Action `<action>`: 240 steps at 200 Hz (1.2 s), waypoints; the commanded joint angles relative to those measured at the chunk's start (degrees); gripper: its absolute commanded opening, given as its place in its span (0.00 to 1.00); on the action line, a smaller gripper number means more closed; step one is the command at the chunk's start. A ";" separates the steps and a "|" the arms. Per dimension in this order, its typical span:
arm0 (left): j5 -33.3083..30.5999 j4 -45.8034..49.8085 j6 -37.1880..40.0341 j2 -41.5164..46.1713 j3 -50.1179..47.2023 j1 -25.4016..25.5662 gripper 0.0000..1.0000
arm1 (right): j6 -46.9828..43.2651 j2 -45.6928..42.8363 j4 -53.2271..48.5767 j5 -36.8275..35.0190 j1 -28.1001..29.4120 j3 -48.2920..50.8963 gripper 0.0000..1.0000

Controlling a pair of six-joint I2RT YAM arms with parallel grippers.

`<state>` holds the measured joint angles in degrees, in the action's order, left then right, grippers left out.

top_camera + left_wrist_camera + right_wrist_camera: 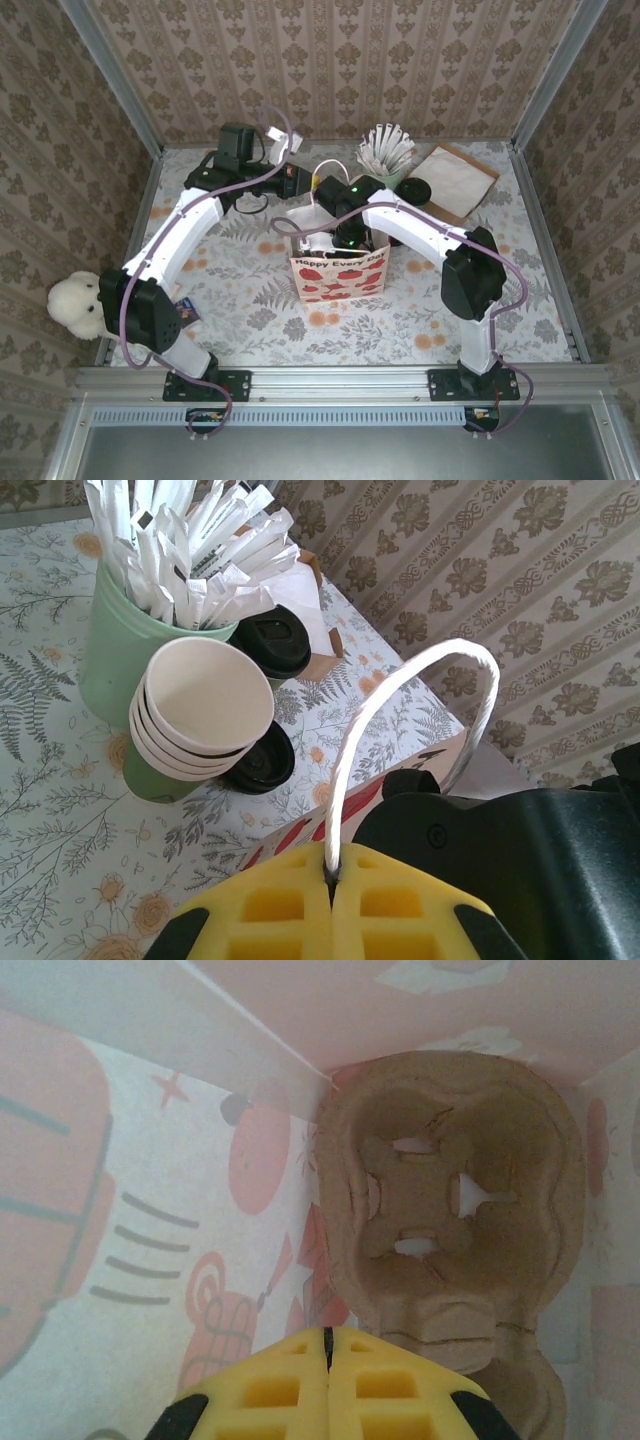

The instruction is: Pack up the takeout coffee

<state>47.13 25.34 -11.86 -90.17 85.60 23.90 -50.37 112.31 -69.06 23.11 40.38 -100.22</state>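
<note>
Red-and-white paper bag is standing mid-table from above; at the left wrist, the left gripper is clamping its white rope handle, the small green black-lidded takeout cup seemingly sitting behind stacked lidless cups; inside the bag, the right gripper is sitting closed and empty above a brown pulp carrier.

You have a floral-print bench with the red-and-white paper bag standing upright near its middle. Behind the bag, toward the far wall, stands the green holder of white-wrapped sticks. A stack of lidless green cups and two black lids sit a little nearer the bag. Behind the bag and off to its right, a flat brown paper sack lies on the bench.
</note>
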 commanded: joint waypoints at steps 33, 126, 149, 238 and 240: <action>1.13 0.72 1.43 -0.54 0.82 -0.46 0.00 | -1.95 5.13 0.76 -4.72 -0.10 1.95 0.00; 1.96 -0.82 0.62 0.04 0.03 -0.21 0.00 | -2.47 0.15 5.15 -4.79 1.09 3.25 0.00; 2.61 -0.32 1.54 0.08 -0.09 -0.08 0.00 | -2.13 -1.10 4.83 -2.47 0.95 3.22 0.00; 2.58 -0.39 3.68 1.45 -1.40 -0.08 0.00 | -1.91 -3.94 6.07 2.49 0.22 7.47 0.00; 2.54 -0.34 3.68 1.48 -1.40 -0.02 0.00 | -1.92 -3.77 6.05 2.18 0.22 7.49 0.00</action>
<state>48.86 24.91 -10.28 -90.37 84.99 23.68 -51.09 108.38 -62.26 24.25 40.77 -94.98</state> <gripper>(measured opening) 0.045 0.068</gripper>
